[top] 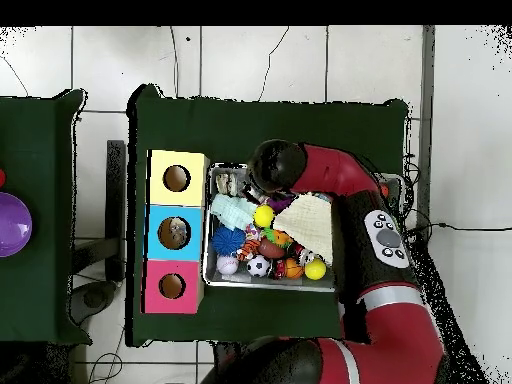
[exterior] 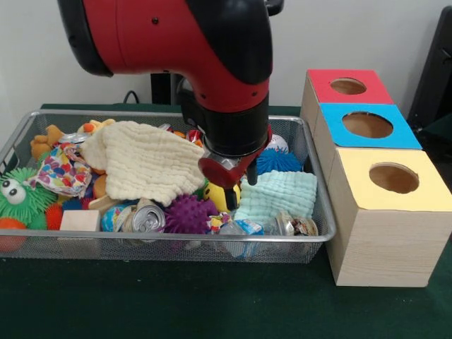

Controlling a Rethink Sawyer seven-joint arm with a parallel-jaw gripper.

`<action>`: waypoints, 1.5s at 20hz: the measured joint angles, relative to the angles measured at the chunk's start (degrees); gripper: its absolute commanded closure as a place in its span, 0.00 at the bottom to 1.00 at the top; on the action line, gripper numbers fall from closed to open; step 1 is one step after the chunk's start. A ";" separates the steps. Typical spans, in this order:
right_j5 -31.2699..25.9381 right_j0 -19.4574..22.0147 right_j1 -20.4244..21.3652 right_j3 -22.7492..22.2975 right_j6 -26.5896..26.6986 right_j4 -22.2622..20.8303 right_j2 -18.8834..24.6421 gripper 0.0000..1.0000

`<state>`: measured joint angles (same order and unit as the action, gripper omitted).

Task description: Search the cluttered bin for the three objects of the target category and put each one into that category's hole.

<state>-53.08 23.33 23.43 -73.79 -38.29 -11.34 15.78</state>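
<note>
The wire mesh bin [exterior: 176, 241] is full of toys and cloths; it also shows in the overhead view [top: 209, 230]. A crumpled clear bottle with a blue label [exterior: 239, 229] lies against the bin's front wall, and another clear piece [exterior: 293, 225] lies beside it. My gripper [exterior: 236, 180] is low in the bin's middle, over a yellow toy [exterior: 217, 196] and just behind that bottle. In the overhead view the arm [top: 275, 165] hides the gripper. The blue-panelled hole [exterior: 367, 125] is to the right of the bin, and something pale shows inside the hole from overhead [top: 176, 232].
The wooden box also has a red-panelled hole [exterior: 347, 86] and a yellow-panelled hole [exterior: 393, 177]. In the bin lie a cream cloth [exterior: 148, 162], a mint cloth [exterior: 279, 194], a silver can [exterior: 148, 219], a purple spiky ball [exterior: 189, 212] and a green spiky toy [exterior: 18, 194].
</note>
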 measured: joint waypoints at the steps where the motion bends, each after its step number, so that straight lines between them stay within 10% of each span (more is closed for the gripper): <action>1: 0.00 -0.11 0.01 -0.20 0.00 0.00 0.00 0.00; 18: 6.35 -0.77 0.64 -1.86 0.00 -0.45 3.80 0.00; 30: 8.22 -0.21 3.79 -6.12 0.03 -9.26 8.65 0.00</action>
<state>-44.86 23.11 27.22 -79.91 -38.26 -20.60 24.43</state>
